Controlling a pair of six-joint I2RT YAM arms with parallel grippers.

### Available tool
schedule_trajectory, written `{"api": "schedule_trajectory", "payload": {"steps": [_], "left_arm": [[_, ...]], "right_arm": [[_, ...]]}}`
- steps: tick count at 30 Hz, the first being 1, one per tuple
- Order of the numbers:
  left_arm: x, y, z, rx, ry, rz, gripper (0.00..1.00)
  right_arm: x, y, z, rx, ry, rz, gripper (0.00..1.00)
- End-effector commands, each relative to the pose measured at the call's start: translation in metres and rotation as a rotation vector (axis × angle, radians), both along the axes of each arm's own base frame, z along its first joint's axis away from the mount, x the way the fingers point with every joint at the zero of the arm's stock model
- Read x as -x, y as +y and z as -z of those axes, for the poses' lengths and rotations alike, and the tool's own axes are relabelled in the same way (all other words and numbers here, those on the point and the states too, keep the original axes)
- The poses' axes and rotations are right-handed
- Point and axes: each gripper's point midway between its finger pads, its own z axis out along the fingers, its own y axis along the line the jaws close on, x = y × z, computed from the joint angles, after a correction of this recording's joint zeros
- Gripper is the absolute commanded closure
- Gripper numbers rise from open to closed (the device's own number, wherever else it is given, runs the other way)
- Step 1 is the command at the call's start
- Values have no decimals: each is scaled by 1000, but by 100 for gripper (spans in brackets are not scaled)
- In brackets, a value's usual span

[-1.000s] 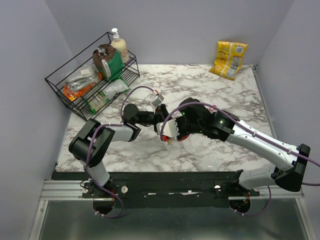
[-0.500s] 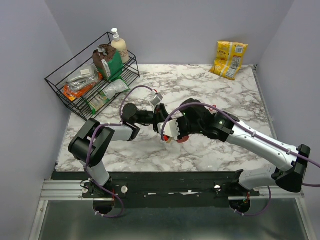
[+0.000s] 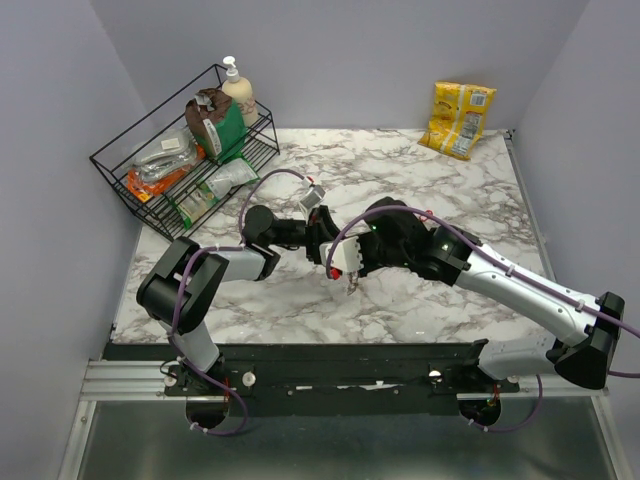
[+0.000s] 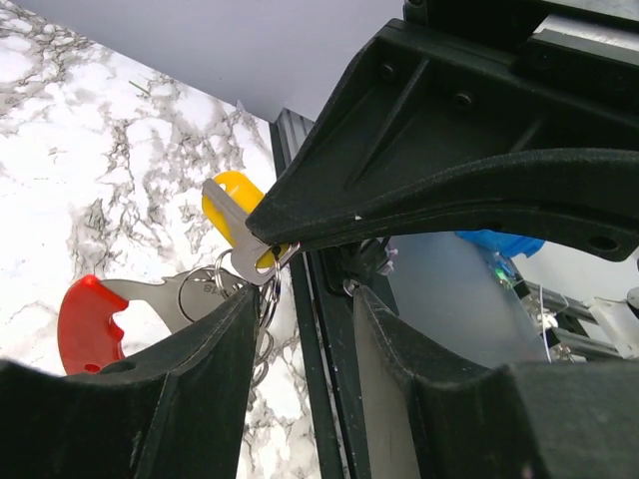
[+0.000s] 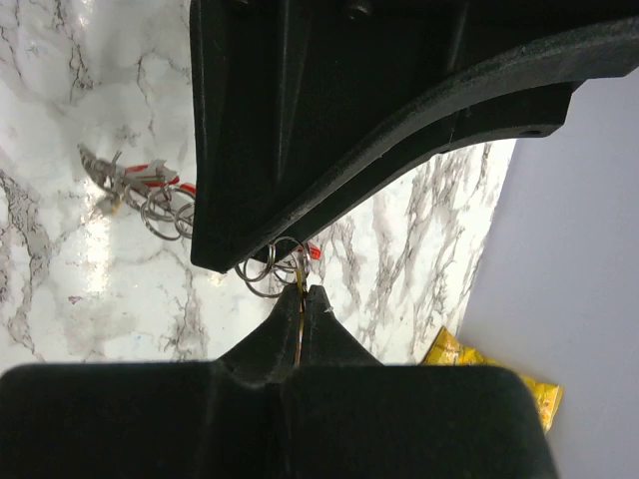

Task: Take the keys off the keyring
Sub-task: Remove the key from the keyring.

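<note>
Since the earlier frame the right gripper (image 3: 346,272) has shifted a little toward the right of the top view, and the red spot that showed beside it is now hidden under the arm. It meets the left gripper (image 3: 321,240) over the marble table (image 3: 450,190), a little right of the centre of the frame.

In the left wrist view the black fingers of the right gripper cross the upper right. Their tips are closed on the yellow head of the key, just left of the centre. The right wrist view agrees: its tips are pressed together at the lower middle, with a thin edge between them. Just under this key in the frame is the keyring (image 4: 202,289), several thin metal rings, joined to a red piece (image 4: 88,321) at the lower left. The fingers (image 4: 190,399) of the left gripper, at the bottom of this view, stand apart with a clear gap. The lowest rings hang at the mouth of this gap, and nothing is clamped there.

In the right wrist view keys (image 5: 125,175) with red parts hang above the table at the upper left; a black finger hides where they join the held rings
</note>
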Motion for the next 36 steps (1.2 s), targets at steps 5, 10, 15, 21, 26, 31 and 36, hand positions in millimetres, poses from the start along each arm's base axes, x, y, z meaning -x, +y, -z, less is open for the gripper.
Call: {"api": "schedule_trajectory", "payload": {"steps": [5,10,15,21,26,31,36], "left_arm": [[13,-2,-29,162,-294,42,54],[14,-2,-30,163,-298,43,67],[15,-1,-31,165,-307,43,89],[14,-1,-31,165,-304,39,100],[13,0,-30,162,-300,35,100],[11,2,-28,158,-302,34,100],[10,1,-26,155,-295,31,100]], "right_arm": [[-14,6,-17,-45,-58,35,99],[-16,5,-18,-46,-64,41,99],[-16,4,-16,-47,-63,45,99],[-18,-2,-17,-54,-69,59,99],[-17,-7,-15,-60,-71,66,99],[-19,-15,-9,-71,-81,77,99],[-27,-23,-13,-136,-130,99,99]]}}
